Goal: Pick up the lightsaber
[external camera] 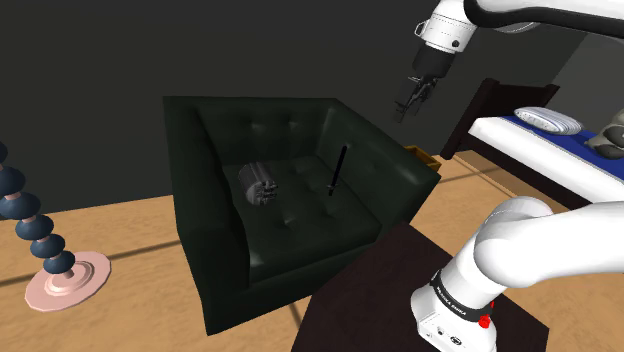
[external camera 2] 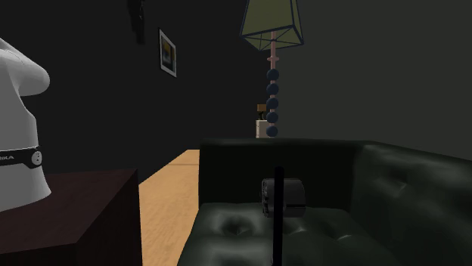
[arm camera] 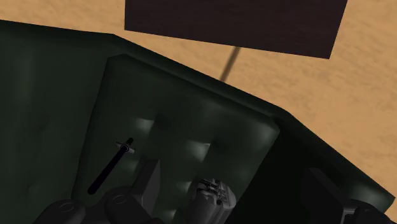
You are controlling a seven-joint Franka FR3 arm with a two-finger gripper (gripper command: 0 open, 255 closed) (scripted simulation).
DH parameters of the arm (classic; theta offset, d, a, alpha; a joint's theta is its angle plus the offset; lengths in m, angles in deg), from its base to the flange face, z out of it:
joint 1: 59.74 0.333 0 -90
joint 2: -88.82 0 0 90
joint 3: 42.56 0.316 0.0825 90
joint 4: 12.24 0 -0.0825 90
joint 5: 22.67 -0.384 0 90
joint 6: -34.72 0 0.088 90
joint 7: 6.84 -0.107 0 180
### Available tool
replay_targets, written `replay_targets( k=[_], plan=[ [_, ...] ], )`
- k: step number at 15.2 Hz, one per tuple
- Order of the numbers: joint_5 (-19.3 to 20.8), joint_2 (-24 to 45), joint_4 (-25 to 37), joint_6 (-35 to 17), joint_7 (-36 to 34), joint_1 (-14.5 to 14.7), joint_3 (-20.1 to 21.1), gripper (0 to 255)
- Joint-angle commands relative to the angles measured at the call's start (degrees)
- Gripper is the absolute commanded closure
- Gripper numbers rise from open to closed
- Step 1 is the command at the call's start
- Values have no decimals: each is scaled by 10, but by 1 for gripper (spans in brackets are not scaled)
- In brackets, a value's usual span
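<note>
Hovering with open jaws above a dark armchair that holds the lightsaber

From the shoulder view, my gripper (external camera: 412, 100) hangs in the air over the armchair (external camera: 215, 250), above its corner on that view's right, well apart from everything on the seat. The lightsaber (external camera: 337, 171) is a thin black rod. Its lower end sits on the seat cushion and its length runs up along the tufted padding on that view's right. Whether it leans or lies flat I cannot tell. A grey cylinder (external camera: 260, 184) lies on the seat near it, toward that view's left. This view also takes in the foot of a floor lamp (external camera: 66, 276) at the left and a bed (external camera: 535, 140) with a blue cover at the right.

The second exterior view looks low across the seat. There the rod shows as an upright black line in front of the cylinder. The lamp's greenish shade (external camera 2: 272, 23) and a framed picture (external camera 2: 167, 51) on the dark wall come into sight. My stand (external camera 2: 72, 208) sits at that view's left.

The wrist view looks down on the cushion and adds a small crosspiece near one end of the rod. My fingers (arm camera: 63, 213) stand wide apart and clasp nothing.
</note>
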Motion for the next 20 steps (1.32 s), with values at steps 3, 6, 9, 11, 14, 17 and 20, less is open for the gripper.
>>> replay_targets(
  k=[3,6,9,11,14,17,20],
  plan=[
    [8,23,-10,-35,14,-4,-14,0],
    [17,64,-19,-88,36,-9,-35,0],
    [24,111,-20,-139,57,-13,-56,0],
    [26,145,-17,-173,72,-15,-70,0],
    [25,200,-7,-220,96,-16,-91,0],
    [17,259,11,-264,121,-17,-111,0],
    [3,322,35,-303,150,-17,-129,0]
  ],
)
